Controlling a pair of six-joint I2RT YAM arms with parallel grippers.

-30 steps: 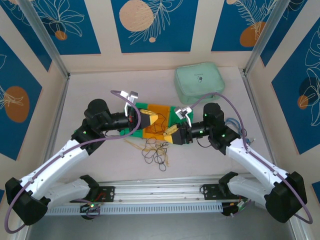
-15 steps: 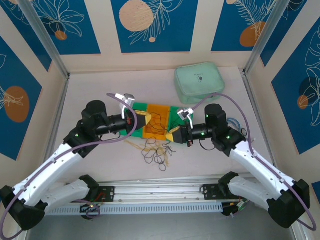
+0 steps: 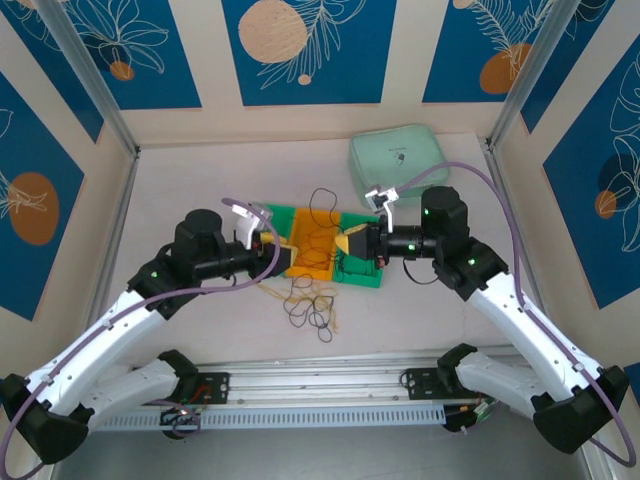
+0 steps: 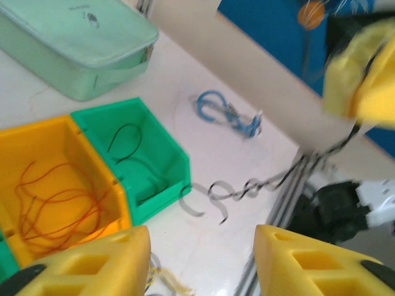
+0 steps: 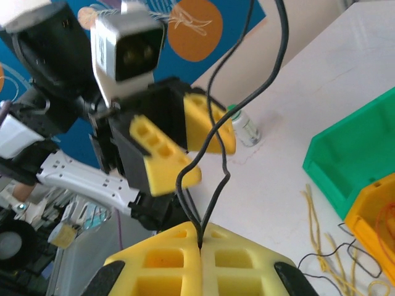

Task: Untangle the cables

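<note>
Your left gripper stood over the table with its yellow fingers apart and nothing between them; it was aimed past the sorting bins toward the other arm. Just nearer to the arm bases than that gripper lay the loose cables, a small heap of black loops and pale yellow strands overlapping each other on the bare surface. Beside the heap sat the orange bin with orange cables coiled inside it; touching it on the right was the green bin, which held one black strand. Further right, your right gripper was pinched shut on a black cable; the cable rose from the closed tips in a tall open loop, above the bins.

You should have expected these strands to weigh almost nothing and to be limp yet springy, so they would hold their loops and drag neighbours along when lifted; they are thin enough to slip from a loose pinch. I judged the best hold to be on a single strand, at a free end or at the outer edge of a loop well apart from any crossing; a grip at a crossing would likely have lifted several at once. Behind the bins lay the mint case, untouched.
</note>
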